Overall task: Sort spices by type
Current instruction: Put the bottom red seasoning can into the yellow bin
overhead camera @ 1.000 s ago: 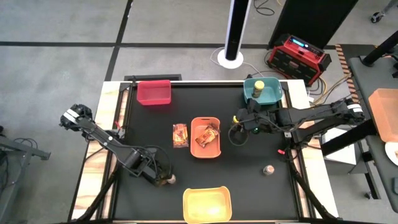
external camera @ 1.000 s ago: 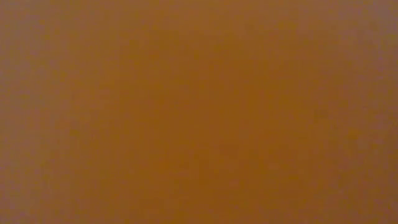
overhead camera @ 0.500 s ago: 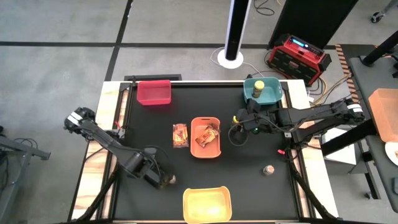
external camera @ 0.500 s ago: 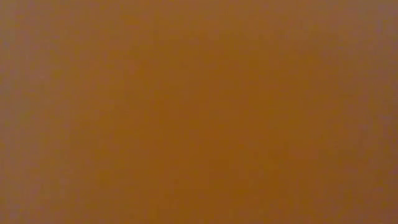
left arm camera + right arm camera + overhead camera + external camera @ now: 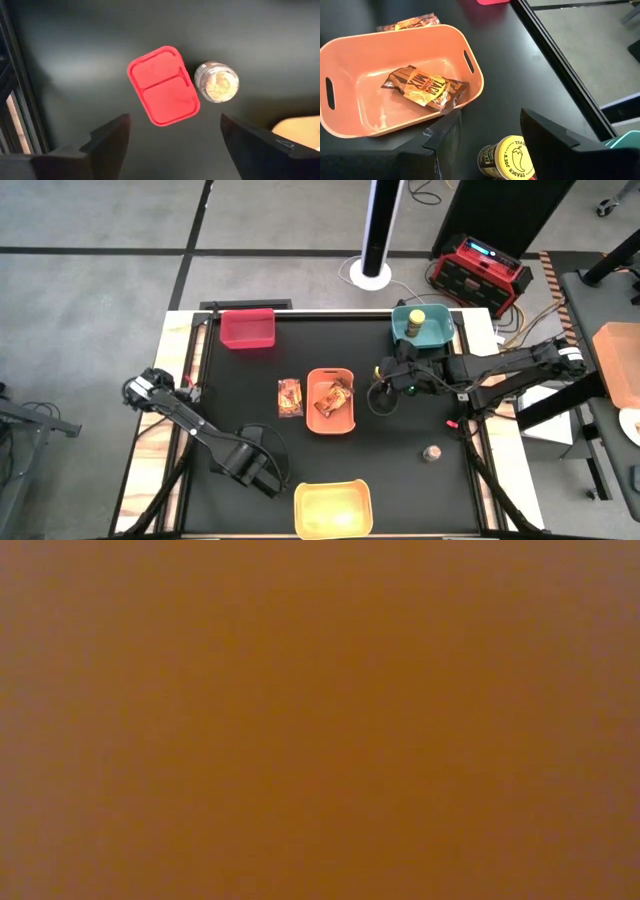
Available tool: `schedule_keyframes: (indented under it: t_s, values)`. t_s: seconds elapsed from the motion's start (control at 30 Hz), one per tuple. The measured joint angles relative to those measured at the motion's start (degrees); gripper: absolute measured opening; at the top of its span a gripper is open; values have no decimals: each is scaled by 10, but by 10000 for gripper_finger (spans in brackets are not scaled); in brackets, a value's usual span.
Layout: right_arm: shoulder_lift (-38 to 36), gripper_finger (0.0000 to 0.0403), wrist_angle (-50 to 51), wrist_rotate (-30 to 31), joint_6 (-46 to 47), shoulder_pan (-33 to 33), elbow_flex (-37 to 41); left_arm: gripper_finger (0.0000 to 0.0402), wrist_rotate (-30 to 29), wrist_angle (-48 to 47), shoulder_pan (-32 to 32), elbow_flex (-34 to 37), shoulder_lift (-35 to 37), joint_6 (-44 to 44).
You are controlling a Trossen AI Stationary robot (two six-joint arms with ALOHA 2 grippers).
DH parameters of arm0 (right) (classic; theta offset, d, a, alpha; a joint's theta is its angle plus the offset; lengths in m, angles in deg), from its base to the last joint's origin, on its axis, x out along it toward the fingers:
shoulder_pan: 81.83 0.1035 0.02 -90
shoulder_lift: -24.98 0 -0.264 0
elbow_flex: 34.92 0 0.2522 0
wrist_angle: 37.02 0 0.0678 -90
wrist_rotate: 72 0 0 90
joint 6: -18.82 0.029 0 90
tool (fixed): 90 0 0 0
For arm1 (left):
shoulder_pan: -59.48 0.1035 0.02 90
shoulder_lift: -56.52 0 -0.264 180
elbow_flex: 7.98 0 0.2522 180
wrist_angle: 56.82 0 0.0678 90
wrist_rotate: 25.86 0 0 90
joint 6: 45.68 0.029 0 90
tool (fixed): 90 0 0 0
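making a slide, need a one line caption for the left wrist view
Left claw, open, hovers over a red cube box and a tiny silver-lidded jar on the black table.

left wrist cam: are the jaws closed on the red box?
No. The left gripper is open above the red box, which lies untouched on the table beside a small jar.

Packet (image 5: 426,88) in centre bin (image 5: 350,46), 2nd packet (image 5: 290,397) just left of it

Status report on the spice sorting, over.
Left hand open above red box and silver-lidded jar. Right hand open over yellow-lidded jar. One packet in orange bin. Low view blocked.
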Motion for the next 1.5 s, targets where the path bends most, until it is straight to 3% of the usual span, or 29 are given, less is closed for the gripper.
schedule_keyframes:
  t_s: [0.6, 1.0, 1.5]
  values:
    - [0, 199, 0, -1, 0, 0, 20, 286, -15, 3, 0, 10, 0, -35]
    - [0, 254, 0, -1, -4, 0, 21, 330, -15, -4, -1, 19, 0, -36]
    - [0, 308, 1, -2, -5, 0, 21, 332, -22, 37, -1, 65, 0, -34]
